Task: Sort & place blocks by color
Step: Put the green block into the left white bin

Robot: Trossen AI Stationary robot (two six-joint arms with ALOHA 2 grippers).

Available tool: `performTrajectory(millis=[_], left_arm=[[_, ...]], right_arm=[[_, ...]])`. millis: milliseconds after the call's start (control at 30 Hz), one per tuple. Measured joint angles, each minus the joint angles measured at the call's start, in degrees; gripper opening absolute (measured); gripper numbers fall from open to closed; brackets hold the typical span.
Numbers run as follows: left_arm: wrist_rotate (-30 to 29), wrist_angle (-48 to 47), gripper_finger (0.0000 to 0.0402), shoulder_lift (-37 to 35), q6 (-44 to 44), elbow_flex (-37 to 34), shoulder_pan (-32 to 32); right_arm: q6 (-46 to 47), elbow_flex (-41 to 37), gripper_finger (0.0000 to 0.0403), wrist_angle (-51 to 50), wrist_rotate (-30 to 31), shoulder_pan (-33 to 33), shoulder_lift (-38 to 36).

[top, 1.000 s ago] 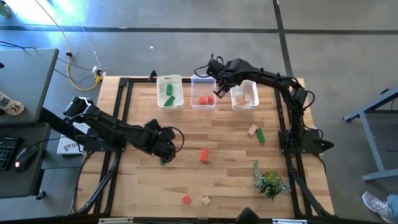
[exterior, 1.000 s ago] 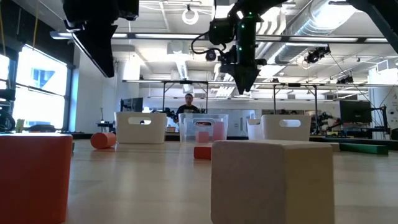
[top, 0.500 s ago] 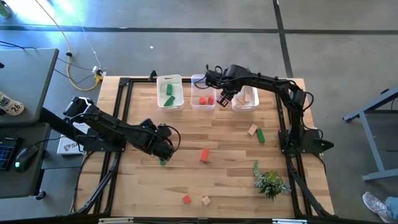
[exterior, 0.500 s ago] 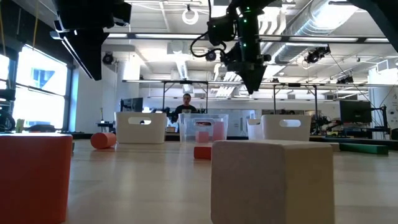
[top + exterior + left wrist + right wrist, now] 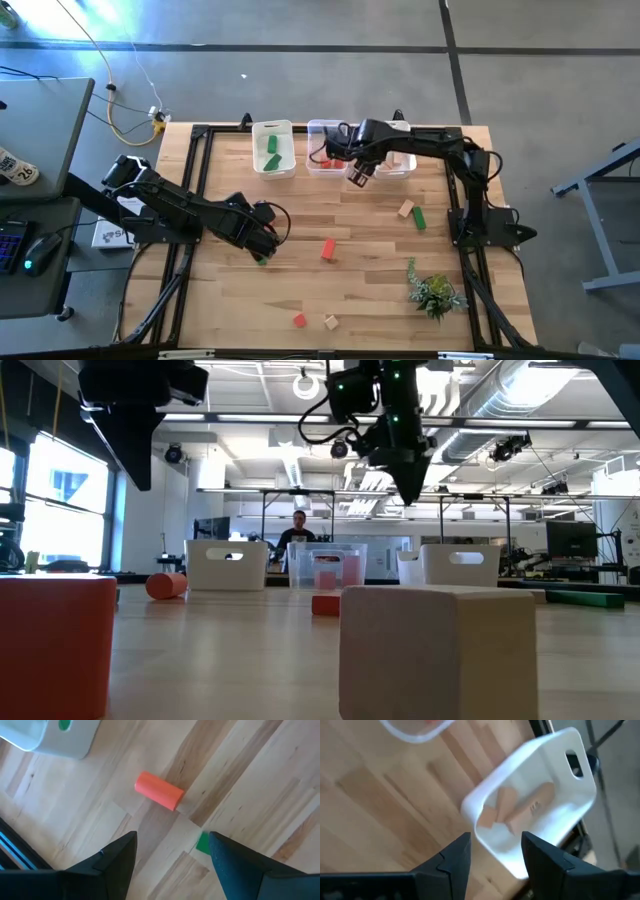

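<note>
3 bins stand in a row at the table's point(image 5: 380, 270) 12 o'clock edge: the left white bin point(image 5: 272, 148) holds green bars, the clear bin point(image 5: 325, 150) red pieces, the right white bin point(image 5: 398, 160) natural pieces point(image 5: 512, 810). Loose blocks lie apart on the boards: a red bar point(image 5: 327, 249) at centre, a tan cube point(image 5: 405, 208) touching a green bar point(image 5: 419, 217) toward 3 o'clock, a red cube point(image 5: 299, 320) and tan cube point(image 5: 330, 321) near 6 o'clock. The left gripper point(image 5: 264, 242), fingers apart, hangs over a small green block point(image 5: 203, 843) toward 9 o'clock. The right gripper point(image 5: 359, 174), fingers parted and holding nothing, hovers between the clear and right white bins.
</note>
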Motion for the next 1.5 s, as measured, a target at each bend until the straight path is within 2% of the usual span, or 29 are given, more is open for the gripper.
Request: performTrajectory(millis=[200, 633, 800, 1000, 1100, 1233, 1500], left_arm=[[0.7, -0.4, 0.0235, 0.0, 0.0, 0.0, -0.6], [2.6, -2.7, 0.0235, 0.0, -0.6, -0.9, -2.5], [4.3, -2.7, 0.0235, 0.0, -1.6, -3.3, -5.3], [7.8, -2.3, 0.0235, 0.0, -2.3, -5.4, -9.6], [7.9, -1.8, 0.0235, 0.0, -6.8, -5.4, -11.3], [9.0, -0.3, 0.0235, 0.0, -17.0, -5.4, -12.2], [12.1, 2.7, 0.0235, 0.0, -36.7, -5.4, -10.7]], right_arm=[[4.2, 0.0, 0.0160, -4.6, 3.8, 4.2, 0.0], [7.4, 0.0, 0.0160, -4.4, 1.5, 14.5, 0.0], [7.6, 0.0, 0.0160, -4.4, 1.4, 19.1, 0.0], [13.0, 0.0, 0.0160, -4.4, -0.3, 24.5, 0.0], [16.8, 0.0, 0.0160, -4.4, -2.0, 27.0, -0.1], [21.8, 0.0, 0.0160, -4.4, -2.6, 30.2, -0.1], [26.7, 0.0, 0.0160, -3.7, -3.4, 33.7, -0.1]])
